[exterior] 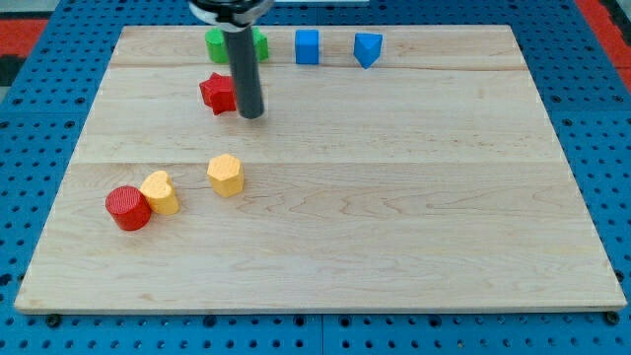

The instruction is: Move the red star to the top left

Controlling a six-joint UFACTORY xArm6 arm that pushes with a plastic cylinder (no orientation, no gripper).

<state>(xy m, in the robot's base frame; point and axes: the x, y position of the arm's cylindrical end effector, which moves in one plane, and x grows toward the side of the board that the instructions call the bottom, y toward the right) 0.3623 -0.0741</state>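
We're sitting with my tip (251,114) just right of the red star (218,93), holding nothing — bare rod. Star is lying mid-upper board, so the push toward top left is remaining.

This looks like a robotics lab bench: a pale wooden table (394,197) sits on a blue pegboard (582,44) dotted with regular holes, small coloured test blocks are scattered on it, and a dark rod hangs from a machine arm.

pale wooden board (394,217) on blue pegboard surface (39,108).
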